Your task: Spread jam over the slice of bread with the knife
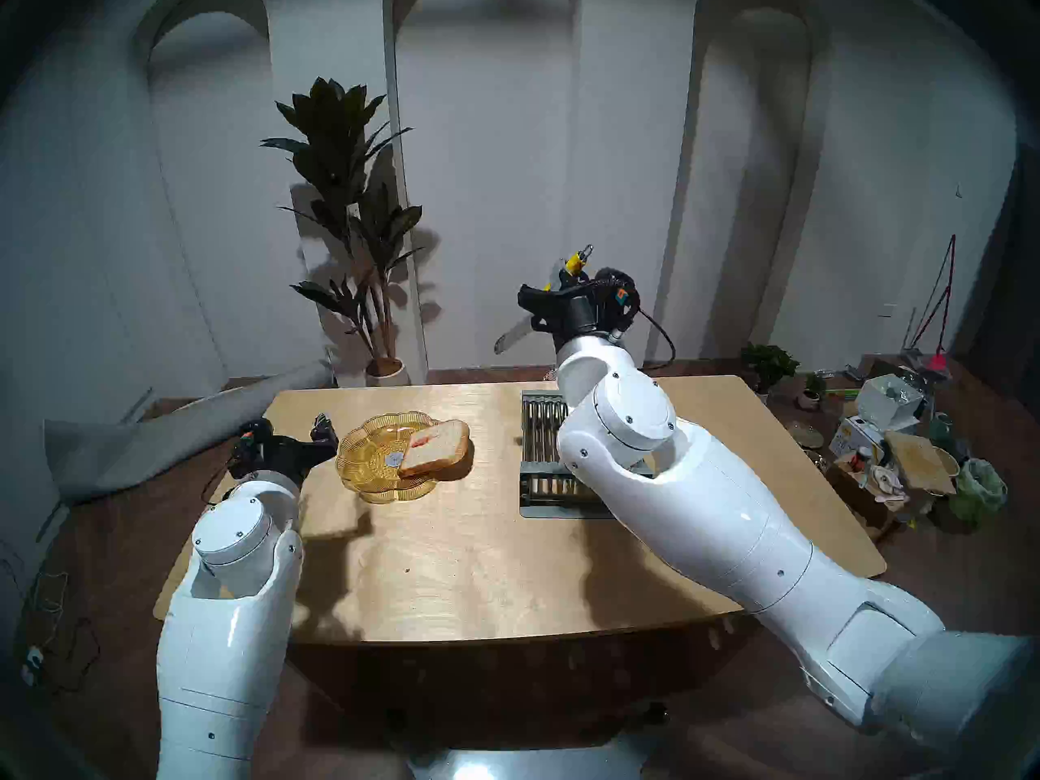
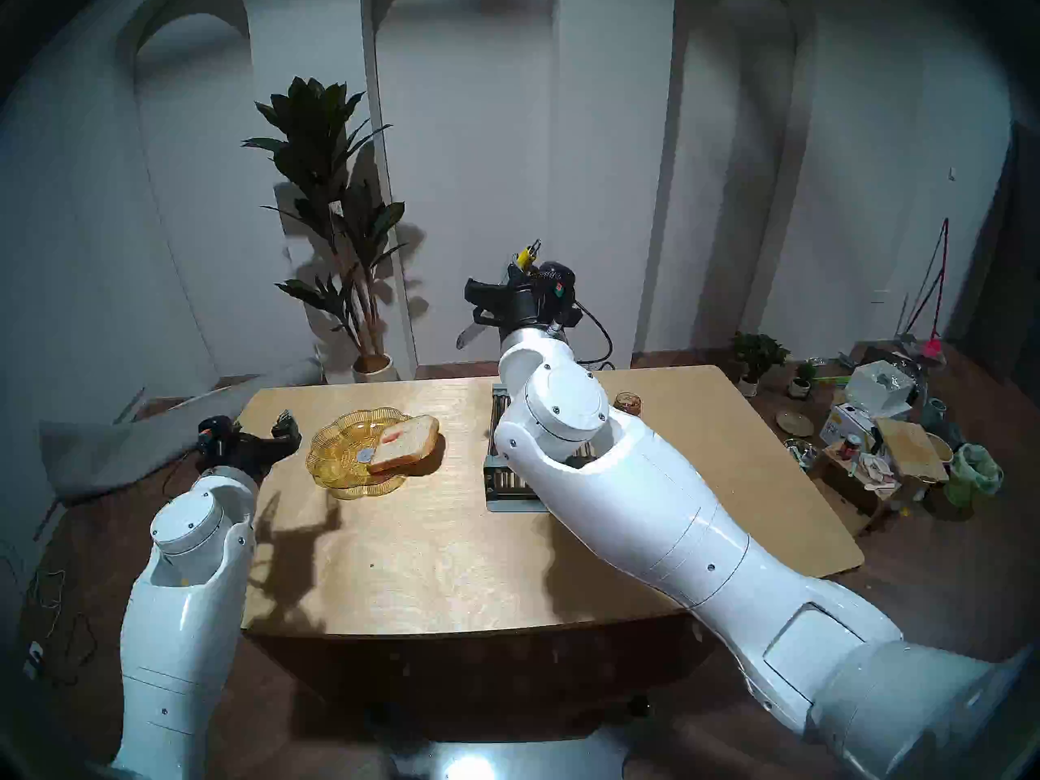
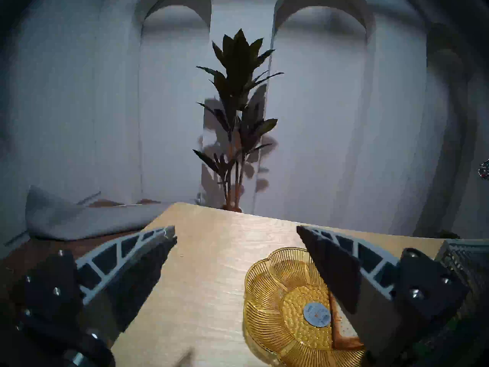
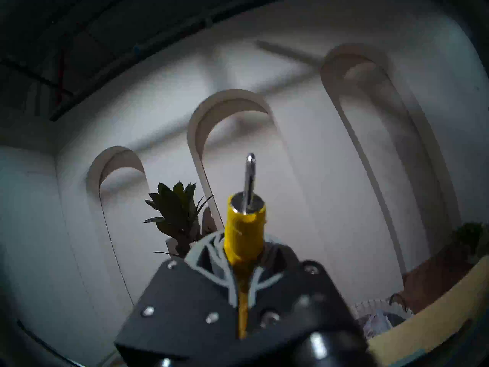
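Head view: right end effector (image 1: 563, 283) (raised) pinches knife (image 1: 515, 331), bread (image 1: 436, 445) well below-left.

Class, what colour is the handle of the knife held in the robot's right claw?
Bright yellow; the knife handle shows best in the right wrist view.

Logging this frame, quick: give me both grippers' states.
Left gripper: open, holding nothing, beside the amber dish.
Right gripper: shut on the knife, raised above the table.
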`<control>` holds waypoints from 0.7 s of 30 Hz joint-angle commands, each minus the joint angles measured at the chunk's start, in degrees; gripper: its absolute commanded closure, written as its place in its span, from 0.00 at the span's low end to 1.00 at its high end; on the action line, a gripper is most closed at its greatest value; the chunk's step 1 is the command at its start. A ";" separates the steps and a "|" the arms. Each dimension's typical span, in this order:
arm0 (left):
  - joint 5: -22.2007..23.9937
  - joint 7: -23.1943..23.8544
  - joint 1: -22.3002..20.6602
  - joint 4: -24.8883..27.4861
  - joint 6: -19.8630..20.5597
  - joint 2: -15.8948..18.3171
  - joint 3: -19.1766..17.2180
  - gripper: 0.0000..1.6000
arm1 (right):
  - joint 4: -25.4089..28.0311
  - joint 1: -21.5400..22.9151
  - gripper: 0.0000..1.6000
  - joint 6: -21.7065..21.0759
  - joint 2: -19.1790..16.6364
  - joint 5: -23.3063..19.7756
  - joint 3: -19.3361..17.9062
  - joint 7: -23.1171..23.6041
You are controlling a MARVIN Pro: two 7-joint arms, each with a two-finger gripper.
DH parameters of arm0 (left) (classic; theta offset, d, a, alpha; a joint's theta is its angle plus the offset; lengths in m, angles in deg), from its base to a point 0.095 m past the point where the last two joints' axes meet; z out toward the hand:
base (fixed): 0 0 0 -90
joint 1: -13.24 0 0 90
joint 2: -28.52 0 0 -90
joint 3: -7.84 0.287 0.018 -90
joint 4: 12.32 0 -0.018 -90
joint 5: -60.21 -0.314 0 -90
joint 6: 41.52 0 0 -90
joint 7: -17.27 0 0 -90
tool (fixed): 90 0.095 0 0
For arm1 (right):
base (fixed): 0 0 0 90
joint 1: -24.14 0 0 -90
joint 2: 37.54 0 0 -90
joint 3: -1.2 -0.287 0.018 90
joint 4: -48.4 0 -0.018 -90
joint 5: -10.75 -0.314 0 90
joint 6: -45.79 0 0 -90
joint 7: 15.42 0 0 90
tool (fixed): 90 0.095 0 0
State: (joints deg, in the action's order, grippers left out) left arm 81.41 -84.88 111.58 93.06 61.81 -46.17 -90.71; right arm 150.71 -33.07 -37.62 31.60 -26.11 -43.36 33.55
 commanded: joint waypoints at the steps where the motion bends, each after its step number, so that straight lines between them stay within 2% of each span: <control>1: -1.66 -0.43 0.94 1.99 -3.26 -0.49 0.90 0.00 | 6.53 -2.47 1.00 -3.15 -6.40 7.94 1.11 -4.88; 3: -1.94 -0.68 1.17 1.97 -3.90 -0.70 1.28 0.00 | 9.11 -4.27 1.00 -4.82 -8.72 9.87 1.41 -7.23; 4: -2.16 -0.84 1.24 1.92 -4.17 -0.75 1.48 0.00 | 8.06 -4.81 1.00 -5.27 -7.60 11.02 0.92 -7.93; 5: -2.46 -1.03 1.33 1.81 -4.61 -0.84 1.77 0.00 | 10.16 -5.78 1.00 -6.26 -9.62 11.49 1.28 -9.20; 8: -3.00 -1.46 1.43 1.52 -5.69 -1.14 2.39 0.00 | 11.91 -8.09 1.00 -7.48 -11.25 13.86 1.05 -11.60; 16: -4.87 -3.22 1.71 0.41 -9.15 -2.09 3.68 0.00 | 17.97 -15.33 1.00 -4.39 -17.34 19.38 -0.13 -18.02; 19: -5.41 -3.69 1.67 -0.16 -10.59 -2.48 4.15 0.00 | 17.92 -17.13 1.00 -3.82 -18.98 20.86 -0.05 -20.22; 21: -5.82 -3.97 1.63 -0.60 -11.64 -2.67 4.49 0.00 | 17.77 -18.60 1.00 -1.95 -20.33 21.96 0.17 -21.02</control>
State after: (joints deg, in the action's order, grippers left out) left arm 77.11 -88.23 113.74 92.66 54.10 -48.30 -86.69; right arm 165.84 -45.79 -43.30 17.15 -8.23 -42.64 15.93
